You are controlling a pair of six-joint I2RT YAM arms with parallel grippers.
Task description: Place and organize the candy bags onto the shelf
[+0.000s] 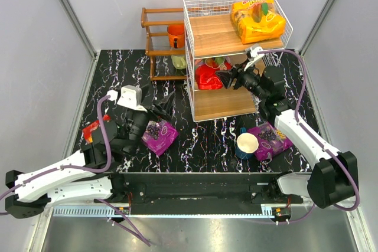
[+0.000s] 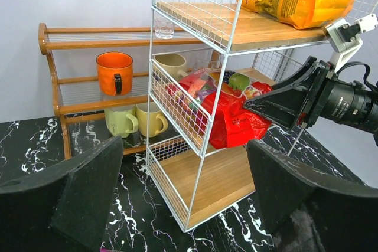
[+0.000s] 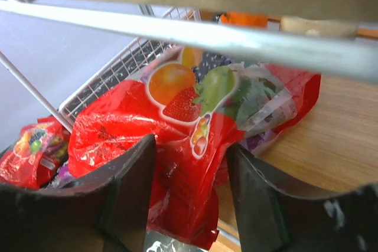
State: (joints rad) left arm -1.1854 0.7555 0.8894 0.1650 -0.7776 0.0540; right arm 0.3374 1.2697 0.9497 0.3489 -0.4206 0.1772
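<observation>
Evidently setting a red bag (image 3: 118, 125) down on the middle board of the shelf (image 1: 221, 104). Reaching in from the front with the right gripper (image 3: 190, 146), fingers part-way apart on either side of the bag's near edge; looks like letting go rather than pinching, judging by the gap. Bunched up at the front of the board, partly hanging over the edge. Hovering the left gripper (image 2: 186, 144) wide open and empty just above a purple bag (image 1: 158, 135) on the table (image 1: 201, 140), likely lined up for the next pick. Counting bags: five. Two on the shelf: the red one plus an orange-yellow bag (image 1: 260, 20) lying on the top board. Three on the table: that purple one, a second purple bag (image 1: 270, 137) beside a cup (image 1: 247, 144) near the right arm, and a second red bag (image 1: 93, 128) half hidden behind the left arm. Counting boards: three, bottom bare. Behind the shelf, one brown rack (image 1: 158, 35) with mugs (image 2: 115, 74).
</observation>
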